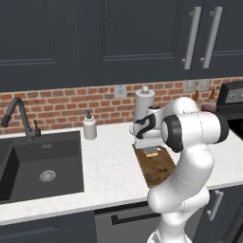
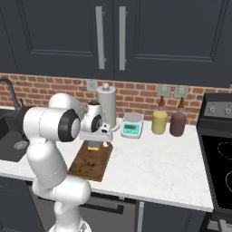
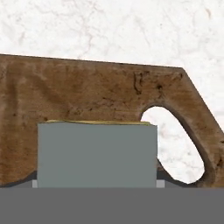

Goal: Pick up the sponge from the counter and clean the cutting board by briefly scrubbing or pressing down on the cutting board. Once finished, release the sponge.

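The sponge (image 3: 96, 153) shows its grey-green scrub face with a thin yellow edge, held between my fingertips. My gripper (image 3: 96, 183) is shut on it. From the base cameras the yellow sponge (image 1: 152, 153) (image 2: 94, 146) hangs under the gripper (image 1: 151, 148) (image 2: 94, 141) at the far end of the dark brown cutting board (image 1: 157, 170) (image 2: 90, 164). The board (image 3: 87, 92) lies on the white counter (image 1: 111, 166) (image 2: 154, 167), and its slot hole (image 3: 177, 144) is just right of the sponge. Whether the sponge touches the wood I cannot tell.
A paper towel roll (image 1: 144, 102) (image 2: 106, 105) stands close behind the gripper. A soap dispenser (image 1: 89, 126) and the dark sink (image 1: 38, 163) are to the left. A scale (image 2: 132, 124), a yellow bottle (image 2: 159, 121), a dark red bottle (image 2: 178, 123) and the stove (image 2: 219, 149) are to the right.
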